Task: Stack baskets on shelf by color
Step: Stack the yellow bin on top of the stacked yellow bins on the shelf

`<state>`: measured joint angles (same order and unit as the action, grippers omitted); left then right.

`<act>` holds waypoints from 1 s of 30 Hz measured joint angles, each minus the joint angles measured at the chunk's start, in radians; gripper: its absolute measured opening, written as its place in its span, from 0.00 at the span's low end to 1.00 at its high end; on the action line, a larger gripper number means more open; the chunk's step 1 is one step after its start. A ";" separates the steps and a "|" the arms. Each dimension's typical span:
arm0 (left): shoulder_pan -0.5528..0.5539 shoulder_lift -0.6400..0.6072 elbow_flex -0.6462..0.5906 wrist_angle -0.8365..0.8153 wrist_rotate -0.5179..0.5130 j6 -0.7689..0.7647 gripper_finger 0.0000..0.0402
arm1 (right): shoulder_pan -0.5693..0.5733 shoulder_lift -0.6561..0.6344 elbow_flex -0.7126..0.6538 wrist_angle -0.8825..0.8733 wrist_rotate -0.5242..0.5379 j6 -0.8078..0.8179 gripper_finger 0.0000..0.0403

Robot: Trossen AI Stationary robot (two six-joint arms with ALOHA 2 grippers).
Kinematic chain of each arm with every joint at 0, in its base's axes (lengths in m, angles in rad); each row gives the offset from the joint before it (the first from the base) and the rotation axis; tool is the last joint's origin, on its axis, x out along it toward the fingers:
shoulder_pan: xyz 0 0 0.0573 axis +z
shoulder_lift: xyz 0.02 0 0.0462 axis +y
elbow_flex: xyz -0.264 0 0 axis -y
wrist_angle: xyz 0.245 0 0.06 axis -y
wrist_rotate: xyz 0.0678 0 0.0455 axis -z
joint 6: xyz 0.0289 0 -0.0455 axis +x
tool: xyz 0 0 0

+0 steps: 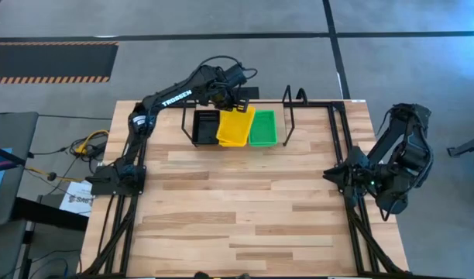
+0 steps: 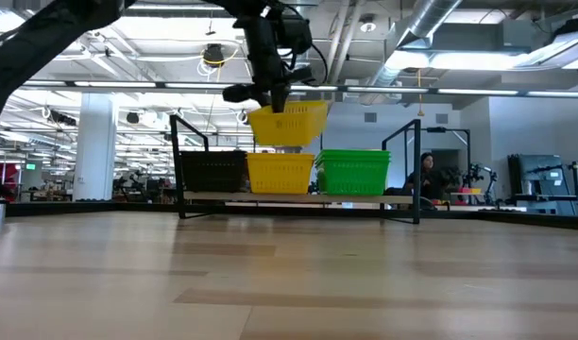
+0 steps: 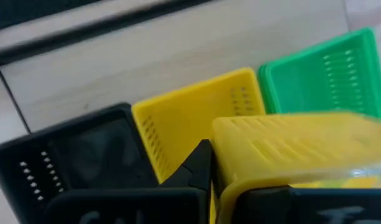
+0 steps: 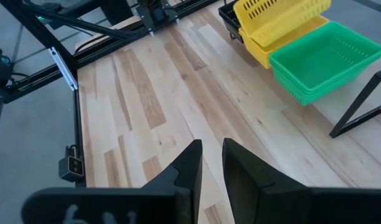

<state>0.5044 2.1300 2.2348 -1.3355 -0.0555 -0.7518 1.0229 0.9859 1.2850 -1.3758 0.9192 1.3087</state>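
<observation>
My left gripper [image 2: 273, 94] reaches over the shelf [image 2: 223, 196] at the table's far edge and is shut on a yellow basket [image 2: 291, 123] [image 1: 235, 128]. That basket hangs above the yellow stack [image 2: 280, 173] [image 3: 184, 121]. On the shelf board the black baskets [image 2: 213, 172] sit left, the yellow ones in the middle and the green ones [image 2: 353, 172] [image 4: 321, 62] right. My right gripper [image 4: 212, 165] waits over the table's right edge [image 1: 353, 174], its fingers together but for a narrow slit, holding nothing. My left gripper holds the yellow basket by the rim of one end wall [image 3: 240, 180], the end toward the black baskets. It comes from above, pointing down. One dark finger [image 3: 200, 163] shows beside that wall; the basket hides the other. The basket is lifted clear, slightly tilted, over the yellow stack.
The shelf's upright black loops [image 1: 287, 116] stand at both ends of the baskets. Bare wooden tabletop [image 1: 237, 209] stretches from the shelf to the near edge. Beyond the table a person [image 2: 426, 175] sits in the room.
</observation>
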 joint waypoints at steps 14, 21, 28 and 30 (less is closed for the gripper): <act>0.018 0.034 0.000 -0.006 0.021 -0.041 0.00 | 0.003 0.004 0.000 -0.002 -0.004 -0.008 0.20; 0.018 0.034 0.000 -0.017 0.003 -0.093 0.00 | 0.005 0.004 0.000 -0.003 -0.027 -0.060 0.20; 0.017 0.034 0.000 -0.050 -0.011 -0.130 0.00 | 0.005 0.004 0.000 -0.012 -0.031 -0.114 0.20; 0.016 0.034 0.000 -0.052 -0.011 -0.130 0.00 | 0.005 0.004 0.000 -0.016 -0.041 -0.117 0.20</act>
<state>0.5209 2.1635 2.2352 -1.3874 -0.0665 -0.8821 1.0279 0.9894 1.2850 -1.3915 0.8783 1.1919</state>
